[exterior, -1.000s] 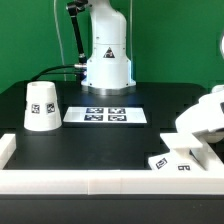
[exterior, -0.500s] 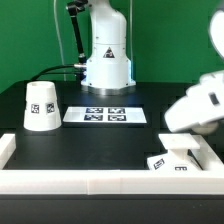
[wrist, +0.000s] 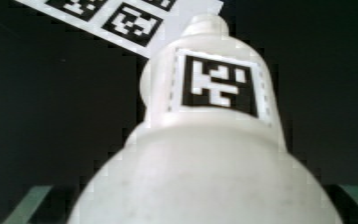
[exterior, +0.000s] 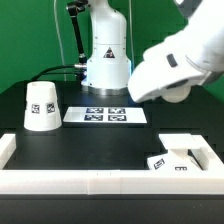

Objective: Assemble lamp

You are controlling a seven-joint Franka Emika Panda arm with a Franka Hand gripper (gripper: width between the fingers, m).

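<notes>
While I watch, the shade (exterior: 40, 105) stands on the desk (exterior: 70, 148) at the exterior view's left, near the marker board (exterior: 105, 116). My tool (wrist: 183, 203) hangs above the desk, closed on the bulb (wrist: 208, 120). At the exterior view's right, the base (exterior: 180, 156) lies by the white wall (exterior: 100, 181).

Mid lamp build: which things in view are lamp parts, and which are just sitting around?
Lamp parts:
- shade, standing at the exterior view's left
- base block, near corner at the exterior view's right
- bulb, close up in the wrist view

Just there:
- marker board, flat on the table
- robot pedestal, at the back
- white rail along the table's near edge
</notes>
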